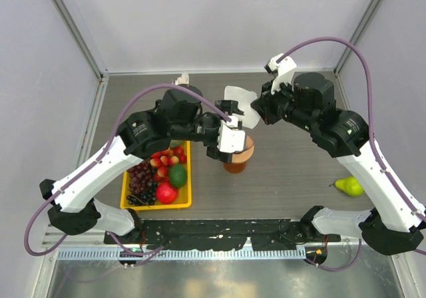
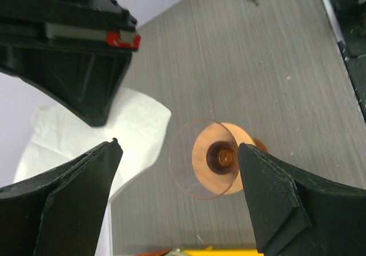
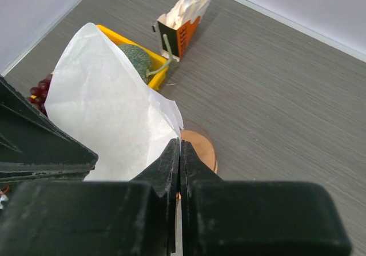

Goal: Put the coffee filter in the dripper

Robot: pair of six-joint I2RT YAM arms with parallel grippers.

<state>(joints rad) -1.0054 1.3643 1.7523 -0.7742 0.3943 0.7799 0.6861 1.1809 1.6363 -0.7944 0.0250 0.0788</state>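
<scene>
Two sets of jaws are crowded over one small target. My right jaws are pressed together, pinching the coffee filter (image 3: pixel 108 113) by its lower edge, and the paper fans up and out ahead of the tips, mostly to their left. The dripper (image 2: pixel 213 160) sits on the bench (image 1: pixel 293 178) just beyond and below those tips. From the left wrist it lies beneath the gap of my left jaws, which are spread wide and holding nothing. It is closer to one finger than the other, and the filter shows beside the far finger.

My worries, as I judge it:
- The sheet looks flat rather than opened into a cone. Lowered like this, it could lie across the rim instead of seating in the bowl.
- The left jaws hang right above the opening. The thin paper could catch on a finger there and crumple or fold over.
- The dripper looks light and perched. A sideways nudge from either arm might tip it.
- If I release the paper too high, it may drift off target.
</scene>
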